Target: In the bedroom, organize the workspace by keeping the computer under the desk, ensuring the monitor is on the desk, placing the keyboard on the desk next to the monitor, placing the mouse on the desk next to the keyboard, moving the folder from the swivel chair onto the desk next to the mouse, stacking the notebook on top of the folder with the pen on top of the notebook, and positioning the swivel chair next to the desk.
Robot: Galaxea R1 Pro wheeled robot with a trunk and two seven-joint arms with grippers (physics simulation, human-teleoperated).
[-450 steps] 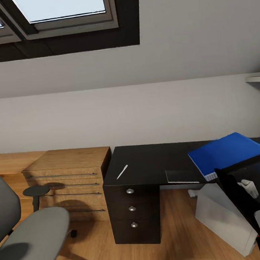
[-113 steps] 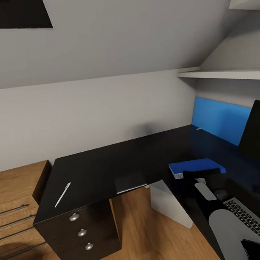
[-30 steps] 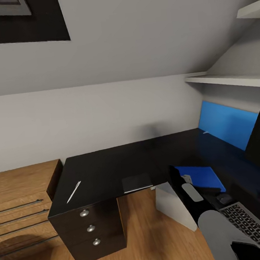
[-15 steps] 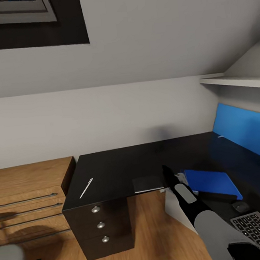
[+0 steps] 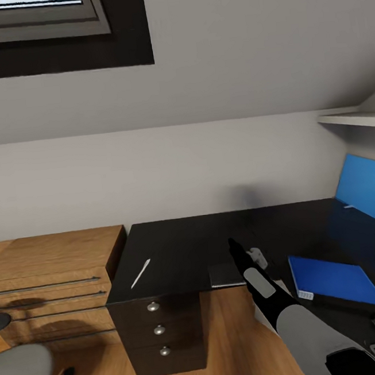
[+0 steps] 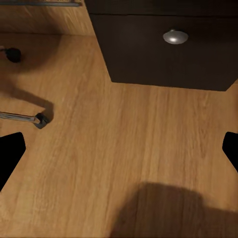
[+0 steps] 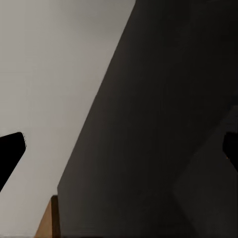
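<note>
Right arm's fingers (image 7: 119, 148) are hanging spread, empty, over the tabletop (image 5: 187, 239) by the notebook (image 5: 225, 274); left fingers (image 6: 119, 153) are spread above the floor (image 6: 124, 148).

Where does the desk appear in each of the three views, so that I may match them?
Head view: the desk spans from the centre to the right, with its drawers at lower centre.
Left wrist view: its dark drawer front stands over the wooden floor.
Right wrist view: the large dark surface seems to be its top, beside the pale wall.
Shared landmark: the silver knob, probably the lowest one in the head view.
</note>
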